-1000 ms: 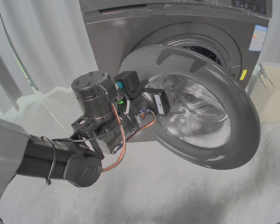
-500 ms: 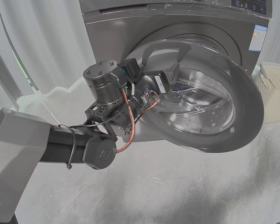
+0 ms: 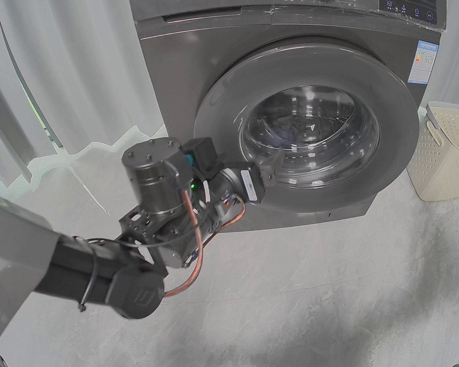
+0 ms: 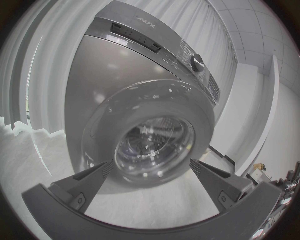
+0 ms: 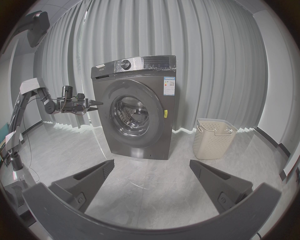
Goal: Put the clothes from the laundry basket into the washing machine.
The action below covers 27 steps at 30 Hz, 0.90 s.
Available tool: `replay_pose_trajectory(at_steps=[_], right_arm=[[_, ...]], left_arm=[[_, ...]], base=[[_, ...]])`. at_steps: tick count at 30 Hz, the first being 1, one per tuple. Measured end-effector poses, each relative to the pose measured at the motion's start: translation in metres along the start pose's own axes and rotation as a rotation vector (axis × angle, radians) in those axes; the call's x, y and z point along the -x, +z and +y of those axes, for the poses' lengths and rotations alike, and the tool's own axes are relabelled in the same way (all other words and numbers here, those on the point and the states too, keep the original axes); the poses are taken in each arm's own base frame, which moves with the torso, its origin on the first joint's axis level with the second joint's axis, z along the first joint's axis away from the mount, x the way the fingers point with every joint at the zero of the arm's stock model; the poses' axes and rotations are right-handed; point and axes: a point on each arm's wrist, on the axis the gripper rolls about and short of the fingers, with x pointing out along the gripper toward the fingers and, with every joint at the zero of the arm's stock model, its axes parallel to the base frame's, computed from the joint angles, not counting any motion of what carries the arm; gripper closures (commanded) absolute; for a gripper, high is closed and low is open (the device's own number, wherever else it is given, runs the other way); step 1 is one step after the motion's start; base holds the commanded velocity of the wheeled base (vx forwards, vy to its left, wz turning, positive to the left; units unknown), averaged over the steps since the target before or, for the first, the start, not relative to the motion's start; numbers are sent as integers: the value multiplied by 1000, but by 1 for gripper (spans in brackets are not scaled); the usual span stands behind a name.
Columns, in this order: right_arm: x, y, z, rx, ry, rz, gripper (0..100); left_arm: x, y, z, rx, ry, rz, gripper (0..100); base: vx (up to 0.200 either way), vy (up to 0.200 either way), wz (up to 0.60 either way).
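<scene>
at the grey front-loading washing machine point(image 3: 196, 67), round glass door point(image 3: 394, 113) shut: closing step.
left gripper point(image 3: 270, 169) spread, empty, beside door rim; clothes point(image 3: 288, 128) dim behind glass; cream perforated basket point(image 3: 451, 161) alongside; next, back away.

Closed washing machine point(image 3: 184, 63), cream laundry basket point(image 3: 454, 161) beside

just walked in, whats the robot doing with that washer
The left arm has just pushed the washing machine door shut: a second ago it stood wide open, now it sits flush. The left gripper, fingers open, is close in front of the door glass, holding nothing. The right gripper hangs open low over the floor, well back. The laundry basket stands beside the machine, on the robot's right.
</scene>
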Motion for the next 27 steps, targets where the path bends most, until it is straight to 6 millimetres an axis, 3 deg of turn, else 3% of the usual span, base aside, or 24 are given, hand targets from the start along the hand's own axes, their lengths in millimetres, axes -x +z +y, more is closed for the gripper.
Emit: replay_pose_trajectory(at_steps=[6, 15, 19, 27], right_arm=[[0, 0, 0, 0, 0, 0, 0], [0, 0, 0, 0, -1, -1, 0], [0, 0, 0, 0, 0, -1, 0], [0, 0, 0, 0, -1, -2, 0]], left_arm=[[64, 0, 1, -16, -1, 83, 0], [185, 0, 13, -49, 4, 138, 0], [229, -3, 23, -56, 28, 127, 0], [291, -11, 42, -68, 151, 63, 0]], base=[[0, 0, 0], [0, 0, 0], [0, 0, 0], [0, 0, 0]])
